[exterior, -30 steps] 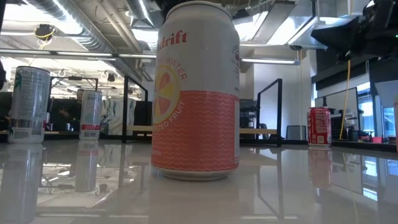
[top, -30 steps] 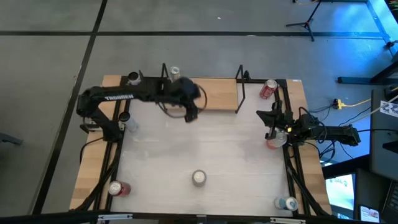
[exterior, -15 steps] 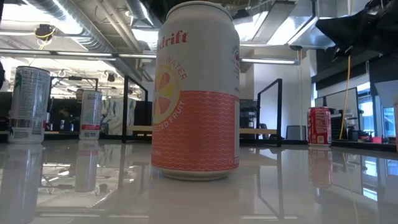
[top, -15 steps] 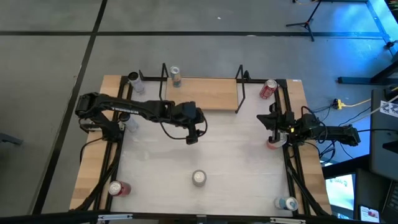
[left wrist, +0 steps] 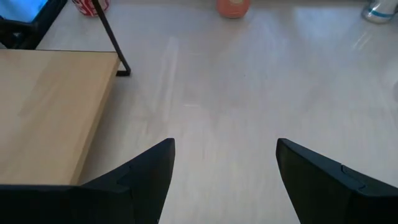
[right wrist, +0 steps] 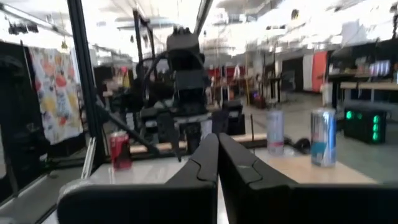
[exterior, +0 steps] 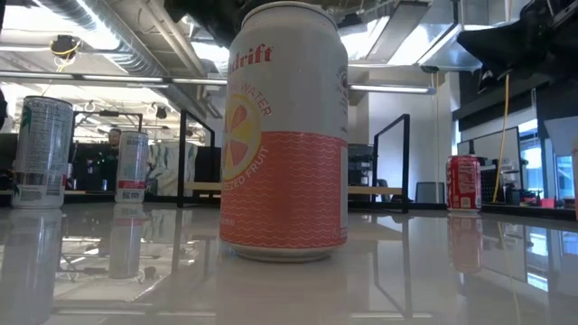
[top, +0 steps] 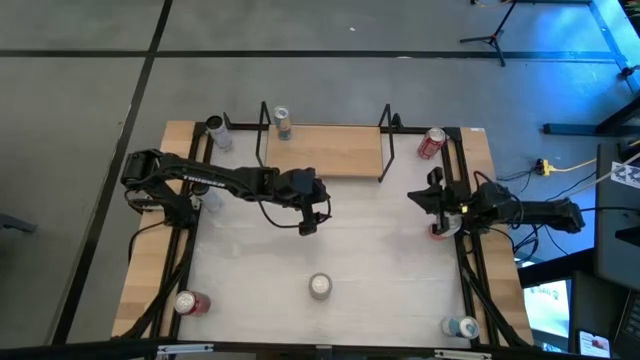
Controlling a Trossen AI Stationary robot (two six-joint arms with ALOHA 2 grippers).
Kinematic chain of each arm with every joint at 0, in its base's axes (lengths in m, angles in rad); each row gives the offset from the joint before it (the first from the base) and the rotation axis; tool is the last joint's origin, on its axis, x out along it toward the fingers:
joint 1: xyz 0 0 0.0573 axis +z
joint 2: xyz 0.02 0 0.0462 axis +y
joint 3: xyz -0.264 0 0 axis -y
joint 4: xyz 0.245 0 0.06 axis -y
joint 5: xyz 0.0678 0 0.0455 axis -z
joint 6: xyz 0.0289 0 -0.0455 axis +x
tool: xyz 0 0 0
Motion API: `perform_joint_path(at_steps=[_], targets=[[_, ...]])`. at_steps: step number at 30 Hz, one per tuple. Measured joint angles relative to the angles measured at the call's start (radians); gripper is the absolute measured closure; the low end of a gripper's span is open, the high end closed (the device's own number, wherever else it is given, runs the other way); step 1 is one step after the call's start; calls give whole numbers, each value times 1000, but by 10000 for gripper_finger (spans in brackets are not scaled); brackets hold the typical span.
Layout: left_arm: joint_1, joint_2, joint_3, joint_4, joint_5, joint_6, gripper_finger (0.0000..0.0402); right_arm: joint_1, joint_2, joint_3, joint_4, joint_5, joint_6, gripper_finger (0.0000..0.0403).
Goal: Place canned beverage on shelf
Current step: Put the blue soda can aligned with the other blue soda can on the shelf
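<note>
At the tabletop (top: 380,250) centre, the left hand (top: 311,218) hangs spread wide, holding nothing. A can (top: 283,122) stands on the shelf (top: 330,151) at 11 o'clock. The right hand (top: 420,196) is pressed together, empty.

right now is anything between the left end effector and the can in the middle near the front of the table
Nothing visible. The left end effector, open and empty, hangs over bare tabletop just in front of the shelf. Only open table surface lies between it and the can. The right end effector waits at the right edge.
</note>
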Motion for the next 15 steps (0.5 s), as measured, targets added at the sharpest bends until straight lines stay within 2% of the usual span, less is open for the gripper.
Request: perform_joint_path(at_steps=[7,10,13,15], targets=[[-43,0,0,4,-7,0,131,3,130,126,-130,-77,45,398],[-71,0,0,2,-33,-1,131,45,184,181,-202,-77,51,398],[-100,0,0,-3,-60,-20,131,131,234,243,-279,-32,54,398],[-121,0,0,-4,-78,-34,131,206,263,284,-333,39,55,398]])
